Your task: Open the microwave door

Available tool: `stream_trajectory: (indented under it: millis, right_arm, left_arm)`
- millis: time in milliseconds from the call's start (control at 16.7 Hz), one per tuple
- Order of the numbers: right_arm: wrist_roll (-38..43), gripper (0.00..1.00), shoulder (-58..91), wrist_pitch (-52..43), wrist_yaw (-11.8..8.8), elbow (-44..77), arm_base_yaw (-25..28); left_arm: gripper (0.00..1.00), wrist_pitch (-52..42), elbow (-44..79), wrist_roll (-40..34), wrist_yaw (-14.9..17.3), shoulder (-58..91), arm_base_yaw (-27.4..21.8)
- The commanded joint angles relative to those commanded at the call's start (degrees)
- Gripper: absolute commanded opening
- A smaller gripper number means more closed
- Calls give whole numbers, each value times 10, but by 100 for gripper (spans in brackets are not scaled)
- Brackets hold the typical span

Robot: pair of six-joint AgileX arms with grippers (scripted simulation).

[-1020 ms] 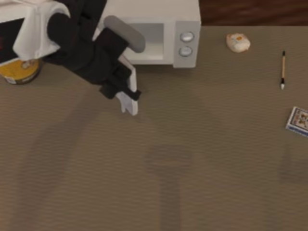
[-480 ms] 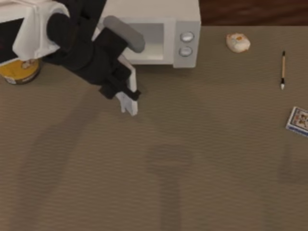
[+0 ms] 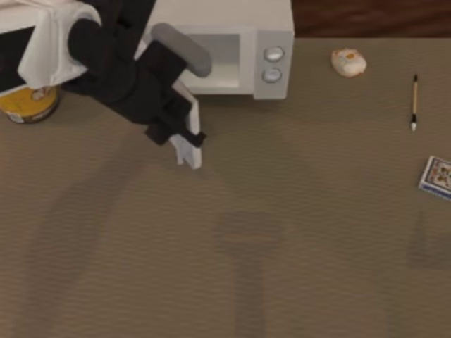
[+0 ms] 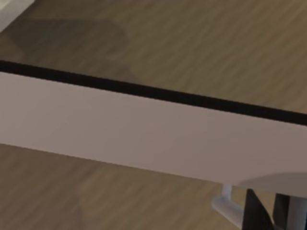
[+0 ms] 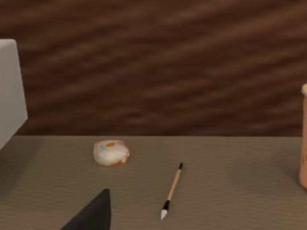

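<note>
The white microwave (image 3: 232, 15) stands at the back of the table, its two grey knobs (image 3: 273, 63) on the right panel. Its cavity (image 3: 220, 60) is exposed, and the microwave door (image 3: 192, 149) stands swung out towards the table's front on its left side. My left gripper (image 3: 177, 134) is shut at the door's free end, on its grey handle (image 4: 229, 209). In the left wrist view the door's white edge (image 4: 144, 139) crosses the frame. My right gripper (image 5: 96, 213) is out of the top view and shows only as a dark tip, away from the microwave.
A yellow tin (image 3: 28, 104) sits at the left beside my left arm. To the right of the microwave lie a round bun (image 3: 348, 62), a paintbrush (image 3: 414, 102) and a card box (image 3: 437, 176). An orange bottle (image 5: 304, 139) shows in the right wrist view.
The left gripper and the door's free end have stayed where they were. Nothing else has moved.
</note>
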Motion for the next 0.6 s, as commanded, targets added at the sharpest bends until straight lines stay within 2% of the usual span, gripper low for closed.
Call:
stream_trajectory:
  millis: [600]
  right_arm:
    - [0,100,0,0,0,0,0]
  left_arm:
    - [0,-26,-15,112,52,-19,45]
